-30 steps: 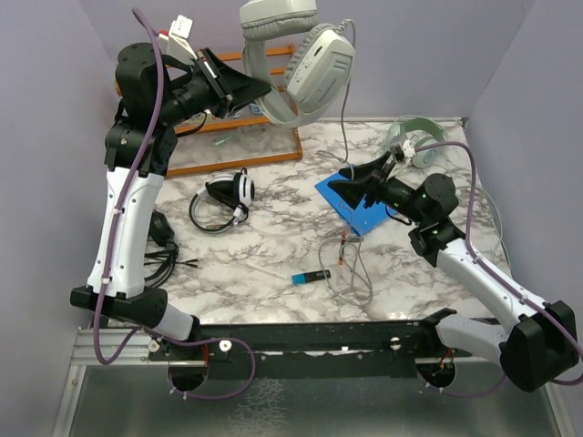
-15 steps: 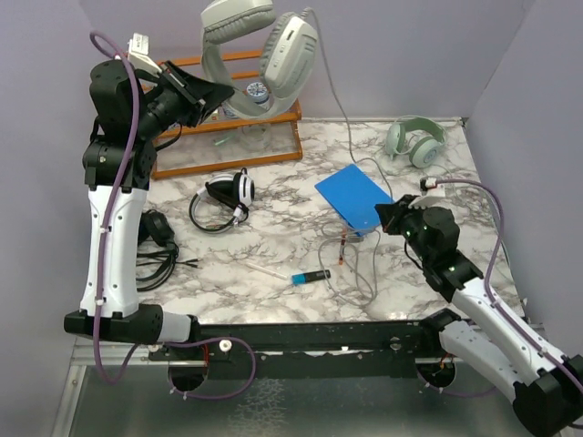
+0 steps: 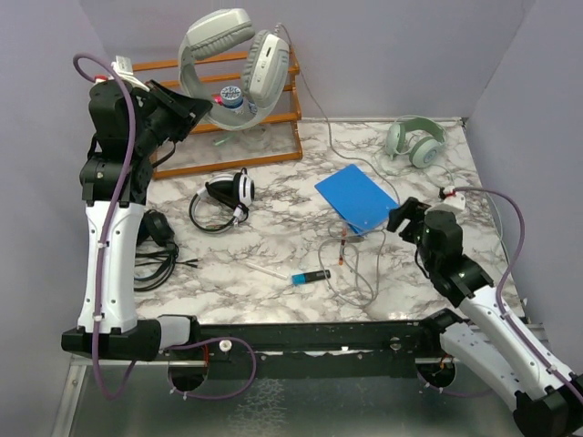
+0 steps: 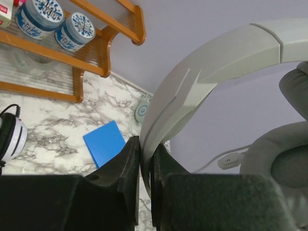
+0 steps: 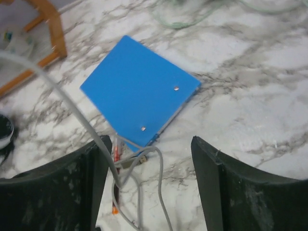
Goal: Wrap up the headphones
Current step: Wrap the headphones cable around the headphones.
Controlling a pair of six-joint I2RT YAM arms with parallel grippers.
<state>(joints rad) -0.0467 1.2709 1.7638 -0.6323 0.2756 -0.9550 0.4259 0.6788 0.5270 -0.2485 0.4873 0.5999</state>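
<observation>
A pale grey pair of headphones (image 3: 228, 55) hangs high over the back left of the table. My left gripper (image 3: 200, 105) is shut on its headband (image 4: 216, 62), which is pinched between the fingers (image 4: 130, 163). Its thin grey cable (image 3: 314, 100) drops to the table and ends in loose loops (image 3: 357, 273). My right gripper (image 3: 401, 218) stands open well above the table, by the blue pad's right corner, holding nothing. A white-and-black pair (image 3: 223, 196) lies left of centre, a black pair (image 3: 155, 246) at the left edge and a pale green-white pair (image 3: 414, 141) at the back right.
A wooden rack (image 3: 228, 150) with jars (image 4: 36, 17) stands at the back left. A blue pad (image 3: 357, 198) lies at centre right, an orange pen (image 5: 115, 154) beside its corner, and a blue marker (image 3: 311, 275) near the front. Purple walls close in three sides.
My left arm has swung left and lower with the grey headphones in its grip. My right arm has pulled back off the blue pad toward the near right.
</observation>
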